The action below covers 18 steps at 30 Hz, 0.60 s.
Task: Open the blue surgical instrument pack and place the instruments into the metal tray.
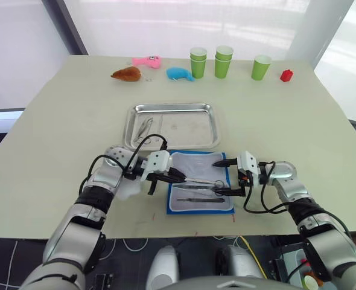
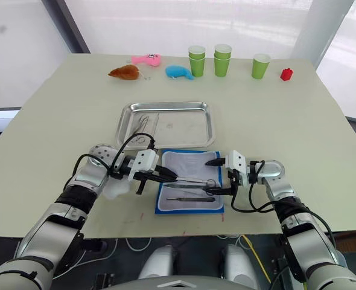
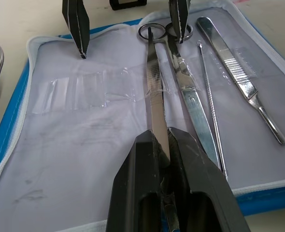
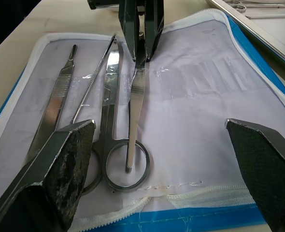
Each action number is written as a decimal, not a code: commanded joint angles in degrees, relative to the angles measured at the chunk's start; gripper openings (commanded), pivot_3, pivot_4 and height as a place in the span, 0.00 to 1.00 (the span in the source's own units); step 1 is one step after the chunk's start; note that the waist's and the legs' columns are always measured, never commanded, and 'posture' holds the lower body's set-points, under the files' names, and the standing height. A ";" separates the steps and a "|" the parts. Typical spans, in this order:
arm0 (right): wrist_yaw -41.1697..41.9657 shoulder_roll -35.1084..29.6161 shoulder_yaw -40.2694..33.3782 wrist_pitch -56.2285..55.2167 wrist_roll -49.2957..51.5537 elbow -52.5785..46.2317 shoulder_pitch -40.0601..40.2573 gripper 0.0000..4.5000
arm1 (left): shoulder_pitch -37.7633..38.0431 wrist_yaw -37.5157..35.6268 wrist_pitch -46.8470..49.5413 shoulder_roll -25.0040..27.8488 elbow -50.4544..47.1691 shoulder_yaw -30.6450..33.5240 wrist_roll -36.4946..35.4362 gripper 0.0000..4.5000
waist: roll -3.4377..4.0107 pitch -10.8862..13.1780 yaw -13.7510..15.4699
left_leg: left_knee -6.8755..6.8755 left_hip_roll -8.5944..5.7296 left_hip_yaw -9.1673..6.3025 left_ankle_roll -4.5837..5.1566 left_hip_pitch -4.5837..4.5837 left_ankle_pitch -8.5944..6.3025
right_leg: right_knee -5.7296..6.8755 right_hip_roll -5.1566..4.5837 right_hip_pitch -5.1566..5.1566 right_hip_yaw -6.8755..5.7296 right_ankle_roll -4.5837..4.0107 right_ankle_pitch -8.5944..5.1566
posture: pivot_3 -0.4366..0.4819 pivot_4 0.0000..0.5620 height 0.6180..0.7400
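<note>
I see the flat blue fabric instrument pack (image 1: 200, 189) lying open at lower centre of the head view, its pale lining up. My left hand (image 3: 163, 145) is clamped on a straight silver tool (image 3: 155, 94) among the thin silver instruments (image 4: 111, 104) there. My right hand (image 4: 164, 145) hovers wide over the pack's edge. Beyond, the shallow shiny steel tray (image 1: 193, 109) holds two silver instruments (image 1: 144, 127). Green paper cups (image 1: 224, 60) stand far back on the counter (image 1: 298, 121).

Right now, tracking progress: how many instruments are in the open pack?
4: a straight tool in the left gripper, then scissors, a thin probe, a flat handle.
</note>
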 commanded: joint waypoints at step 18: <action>0.08 -0.96 3.68 2.76 -6.28 8.41 4.96 1.00 | -0.04 -3.46 13.36 10.56 -17.20 2.02 -2.03 0.01 | -0.02 0.05 -0.12 | 0.01 0.00 0.01 0.00 -0.03 0.00 | 0.00 0.03 -0.03 0.04 0.01 -0.01 | 0.48 0.27 1.00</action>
